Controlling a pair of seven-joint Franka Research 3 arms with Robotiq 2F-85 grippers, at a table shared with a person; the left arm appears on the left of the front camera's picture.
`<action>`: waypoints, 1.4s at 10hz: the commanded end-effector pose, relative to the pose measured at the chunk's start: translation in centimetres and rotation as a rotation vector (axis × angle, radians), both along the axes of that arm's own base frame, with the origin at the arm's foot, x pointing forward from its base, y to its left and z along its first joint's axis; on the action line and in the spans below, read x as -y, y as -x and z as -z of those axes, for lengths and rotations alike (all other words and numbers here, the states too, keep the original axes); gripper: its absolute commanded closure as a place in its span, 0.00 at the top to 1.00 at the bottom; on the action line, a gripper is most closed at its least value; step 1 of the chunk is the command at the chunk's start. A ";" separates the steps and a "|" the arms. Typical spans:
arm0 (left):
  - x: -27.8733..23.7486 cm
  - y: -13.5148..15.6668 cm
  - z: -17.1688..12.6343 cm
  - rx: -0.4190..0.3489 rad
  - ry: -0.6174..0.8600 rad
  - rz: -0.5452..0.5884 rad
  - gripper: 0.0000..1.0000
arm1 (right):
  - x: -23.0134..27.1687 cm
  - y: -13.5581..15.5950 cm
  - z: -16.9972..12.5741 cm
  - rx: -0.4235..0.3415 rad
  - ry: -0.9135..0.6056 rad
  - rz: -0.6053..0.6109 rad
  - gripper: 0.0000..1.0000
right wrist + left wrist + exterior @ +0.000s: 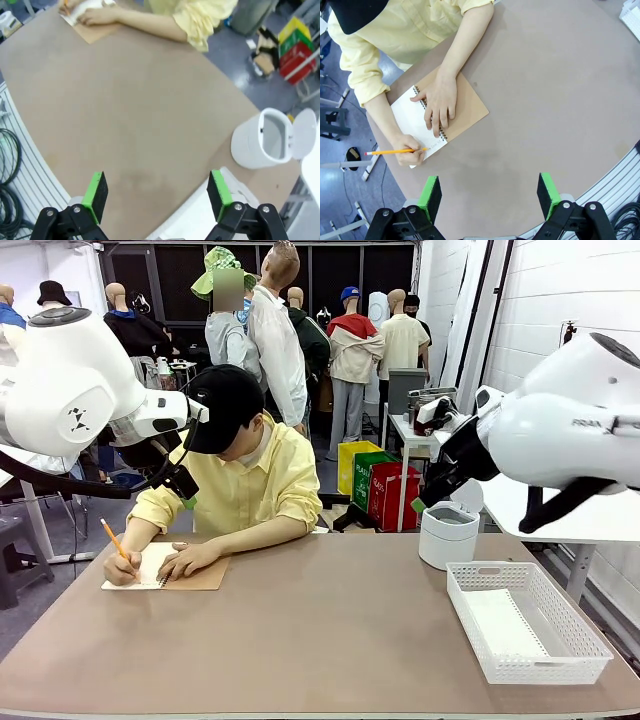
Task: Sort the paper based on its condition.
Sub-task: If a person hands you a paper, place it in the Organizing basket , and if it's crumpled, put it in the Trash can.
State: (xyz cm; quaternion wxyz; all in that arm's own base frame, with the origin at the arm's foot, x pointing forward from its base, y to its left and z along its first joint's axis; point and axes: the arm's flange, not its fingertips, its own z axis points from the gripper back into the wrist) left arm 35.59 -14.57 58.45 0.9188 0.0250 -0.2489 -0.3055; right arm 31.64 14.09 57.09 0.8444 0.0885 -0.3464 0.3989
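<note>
**You held both arms high while the person wrote; nothing was in hand to sort.**
Your left gripper (488,189) and right gripper (157,192) hung wide open, green pads well apart, gripping nothing. What looked like a thin plain white paper sheet (500,625) lay flat inside the white plastic lattice basket (590,648) at the front view's lower right, near the round white bin (447,533) with its lid up. At left, the person's hand (440,102) pinned a brown-covered spiral notebook (467,110), an orange pencil (395,151) on its page. I judged your next move needed a freed sheet, then a choice of basket or bin by condition.
</note>
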 end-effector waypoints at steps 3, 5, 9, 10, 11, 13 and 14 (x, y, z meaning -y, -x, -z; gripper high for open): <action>-0.1 0.0 -0.1 0.004 0.004 -0.001 1.00 | -0.4 1.2 1.4 0.131 -0.102 -0.122 1.00; -0.1 0.0 -0.1 0.004 0.004 -0.001 1.00 | -0.5 1.3 1.7 0.123 -0.096 -0.131 1.00; -0.1 0.0 -0.1 0.004 0.004 -0.001 1.00 | -1.4 0.2 -1.6 0.118 -0.085 -0.103 1.00; -0.1 0.0 -0.1 0.004 0.004 -0.001 1.00 | -1.4 0.2 -1.6 0.118 -0.085 -0.103 1.00; -0.1 0.0 -0.1 0.004 0.004 -0.001 1.00 | -1.4 0.2 -1.6 0.118 -0.085 -0.103 1.00; -0.1 0.0 -0.1 0.004 0.004 -0.001 1.00 | -1.4 0.2 -1.6 0.118 -0.085 -0.103 1.00; -0.1 0.0 -0.1 0.004 0.004 -0.001 1.00 | -1.4 0.2 -1.6 0.118 -0.085 -0.103 1.00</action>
